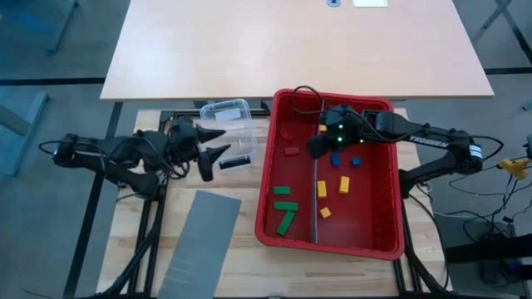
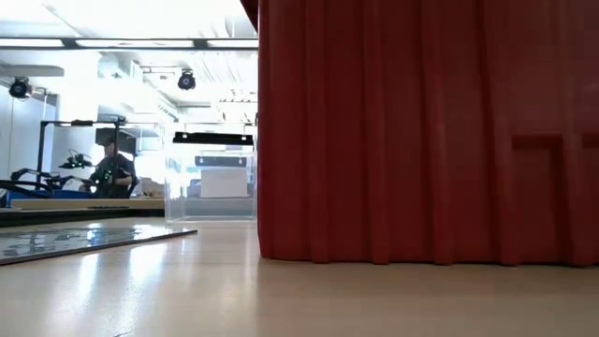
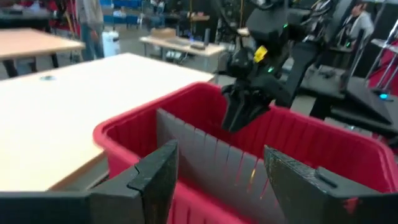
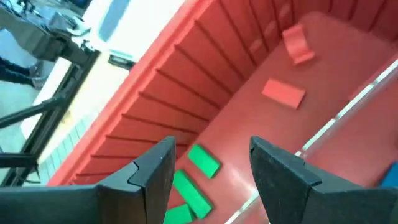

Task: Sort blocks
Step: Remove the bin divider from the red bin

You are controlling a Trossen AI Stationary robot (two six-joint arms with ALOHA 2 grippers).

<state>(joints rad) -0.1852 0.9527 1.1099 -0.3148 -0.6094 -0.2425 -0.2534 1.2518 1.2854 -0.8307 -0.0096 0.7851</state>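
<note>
Sorting is under way inside a red plastic bin (image 1: pixel 391 199) that sits on the right part of a pale wooden desk (image 1: pixel 133 232). A thin grey divider panel (image 1: pixel 316 195) splits the bin lengthwise into two compartments. In the left compartment lie two small red plastic blocks (image 1: pixel 288 141) toward the far end and three green plastic bars (image 1: pixel 285 208) toward the near end. In the right compartment lie three yellow blocks (image 1: pixel 335 189) with a few blue blocks (image 1: pixel 336 160) just beyond them.

The right end effector (image 1: pixel 320 148) hangs over the far half of the bin, close to the divider and above the blue blocks, its two dark fingers parted with nothing between them. Its wrist camera looks down on the red and green pieces.

The left end effector (image 1: pixel 214 143) waits outside the bin, open and empty, beside a small clear plastic tub (image 1: pixel 227 116). A second long grey slotted panel (image 1: pixel 199 245) lies flat on the desk nearer the front.

Judging from this layout, the step in hand is an approach for the next pick (probably a blue block, though that is a guess). The next move calls for lowering the open fingers straight around one block, clear of the divider and neighbouring pieces, before closing.
</note>
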